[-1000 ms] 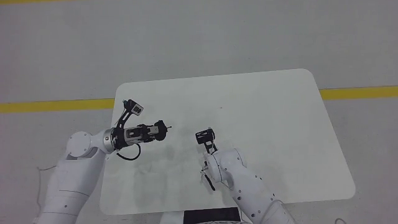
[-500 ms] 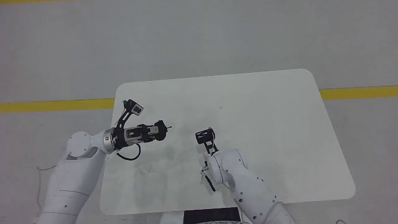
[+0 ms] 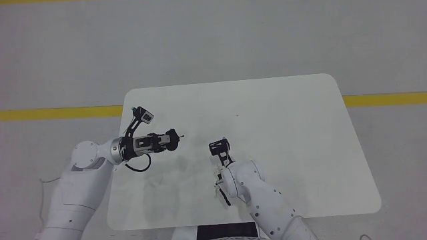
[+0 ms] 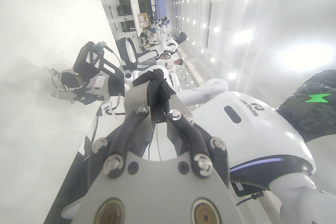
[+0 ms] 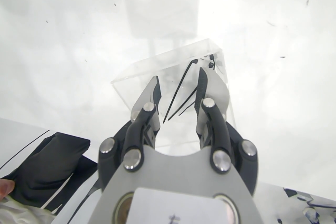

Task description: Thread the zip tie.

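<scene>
Zip ties (image 5: 179,91): I count three black ones inside the clear box (image 5: 168,62), centre of the right wrist frame | right gripper (image 5: 178,74): jaws apart, one either side of them | left gripper (image 4: 155,78): mid-frame in its own view, jaws clamped on another black tie (image 4: 157,130).

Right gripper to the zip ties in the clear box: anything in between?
Nothing visible. The open right gripper hangs over the clear box, fingers either side of the black zip ties. Whether the box has a lid, I cannot tell.
</scene>
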